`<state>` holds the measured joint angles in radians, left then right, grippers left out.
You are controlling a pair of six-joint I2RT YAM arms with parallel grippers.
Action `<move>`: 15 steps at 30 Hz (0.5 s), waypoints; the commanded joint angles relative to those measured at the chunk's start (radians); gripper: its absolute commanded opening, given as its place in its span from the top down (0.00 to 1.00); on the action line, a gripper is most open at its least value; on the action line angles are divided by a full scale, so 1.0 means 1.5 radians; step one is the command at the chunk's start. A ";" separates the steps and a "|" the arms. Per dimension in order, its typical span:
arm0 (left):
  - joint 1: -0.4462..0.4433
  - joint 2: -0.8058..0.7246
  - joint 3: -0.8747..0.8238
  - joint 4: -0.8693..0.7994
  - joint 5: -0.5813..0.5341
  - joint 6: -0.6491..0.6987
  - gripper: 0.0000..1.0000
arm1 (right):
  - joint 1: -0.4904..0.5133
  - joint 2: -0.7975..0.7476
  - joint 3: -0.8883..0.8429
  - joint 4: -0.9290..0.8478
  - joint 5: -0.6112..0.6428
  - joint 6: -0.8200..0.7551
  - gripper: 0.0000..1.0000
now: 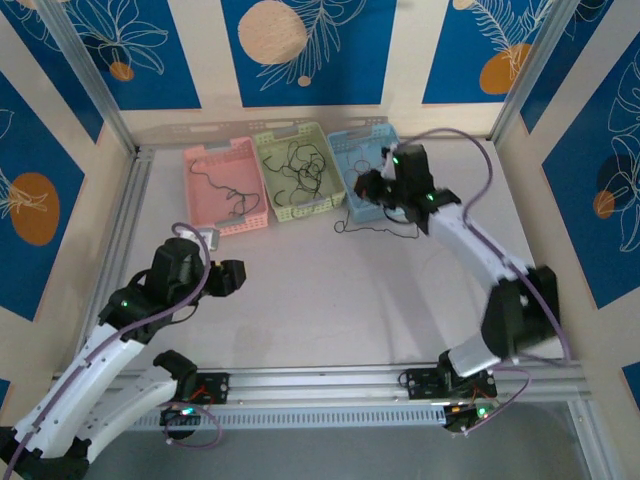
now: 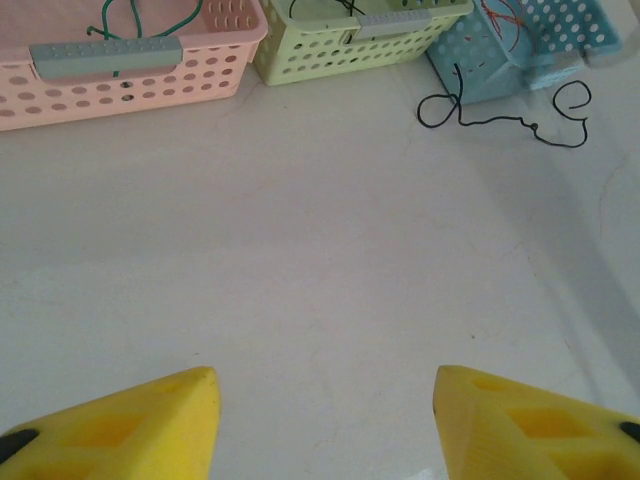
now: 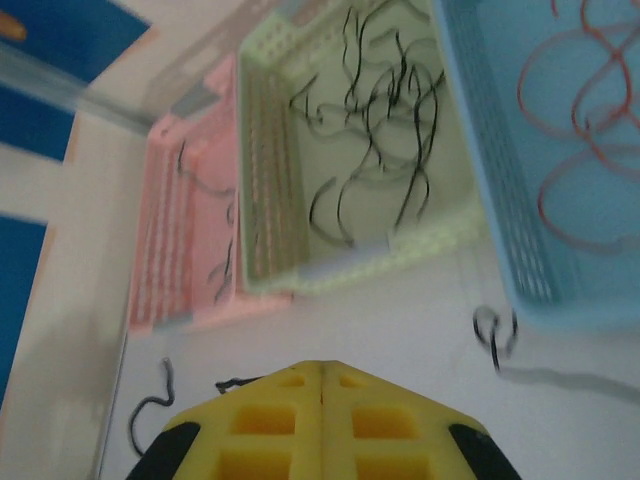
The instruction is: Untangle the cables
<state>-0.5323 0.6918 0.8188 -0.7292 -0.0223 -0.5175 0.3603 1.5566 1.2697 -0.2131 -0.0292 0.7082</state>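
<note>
From above, three plastic baskets with holes stand in a row at the back of the white table (image 1: 320,310): a pink basket (image 1: 197,160), a green basket (image 1: 268,145) and a blue basket (image 1: 345,145). Thin cables (image 1: 300,168) lie inside them. One loose black cable (image 1: 375,228) lies on the table, just in front of the blue basket. The right gripper (image 1: 372,190) hangs near that basket's front edge. The left gripper (image 1: 236,276) is well apart, over bare table.

From the left wrist, the yellow fingers (image 2: 150,430) stand apart with nothing between them. Far ahead the loose black cable (image 2: 500,122) curls beside the blue basket (image 2: 560,30).

From the right wrist, the yellow fingers (image 3: 270,425) are pressed together. A black bit shows at their tip; I cannot tell if it is pinched.

The cable is very thin, so it could slip out. The right gripper could also bump the blue basket (image 3: 490,180) because it is so close.
</note>
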 commanded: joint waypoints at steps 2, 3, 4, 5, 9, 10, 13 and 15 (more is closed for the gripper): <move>0.004 -0.010 -0.003 -0.012 0.011 0.003 0.39 | 0.023 0.171 0.186 -0.012 0.088 0.040 1.00; 0.003 -0.010 -0.002 -0.014 0.012 0.004 0.39 | 0.025 0.206 0.225 -0.018 0.101 0.051 0.99; 0.003 -0.011 -0.002 -0.015 0.012 0.003 0.38 | 0.026 0.248 0.270 -0.022 0.110 0.064 0.98; 0.003 -0.011 -0.002 -0.016 0.013 0.004 0.38 | 0.026 0.289 0.318 -0.024 0.108 0.072 0.98; 0.003 -0.013 -0.002 -0.020 0.015 0.007 0.37 | 0.041 0.433 0.527 -0.096 0.146 0.084 0.87; 0.003 -0.012 -0.002 -0.020 0.015 0.008 0.37 | 0.046 0.471 0.583 -0.121 0.173 0.084 0.79; 0.003 -0.006 -0.003 -0.022 0.020 0.011 0.36 | 0.051 0.565 0.723 -0.172 0.182 0.083 0.54; 0.004 -0.007 -0.005 -0.022 0.021 0.012 0.36 | 0.055 0.607 0.795 -0.195 0.139 0.067 0.48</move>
<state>-0.5323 0.6838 0.8188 -0.7444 -0.0105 -0.5140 0.4294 2.4176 2.3352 -0.4072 0.1837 0.8158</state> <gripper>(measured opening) 0.640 0.511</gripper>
